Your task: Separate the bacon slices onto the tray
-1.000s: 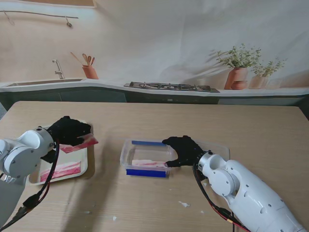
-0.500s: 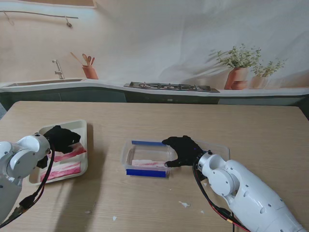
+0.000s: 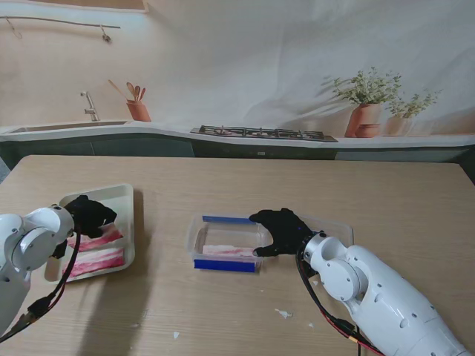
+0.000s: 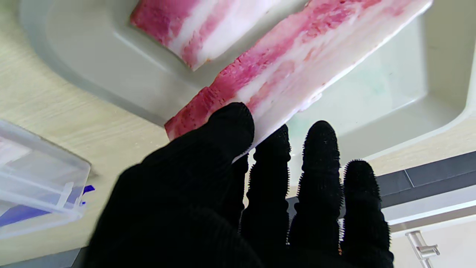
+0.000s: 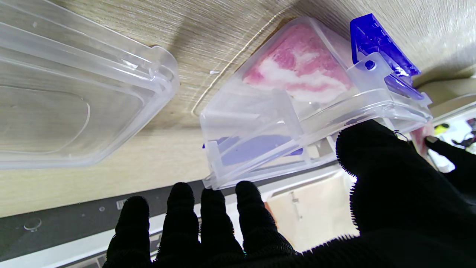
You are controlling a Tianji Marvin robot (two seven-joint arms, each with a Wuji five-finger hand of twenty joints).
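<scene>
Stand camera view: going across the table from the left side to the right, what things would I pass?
Left hand → tray with bacon → clear box with a bacon slice → right hand.

From the stand, the left hand [image 3: 89, 214] covers the far end of the upper bacon slice [image 3: 95, 242] on the tray [image 3: 126, 199]. The right hand [image 3: 282, 230] hides the right wall of the clear container [image 3: 223, 252]; the slice inside [image 3: 228, 251] shows through the open top, perhaps more than one. The lid [image 5: 67, 93] runs off the right wrist view's edge.
</scene>
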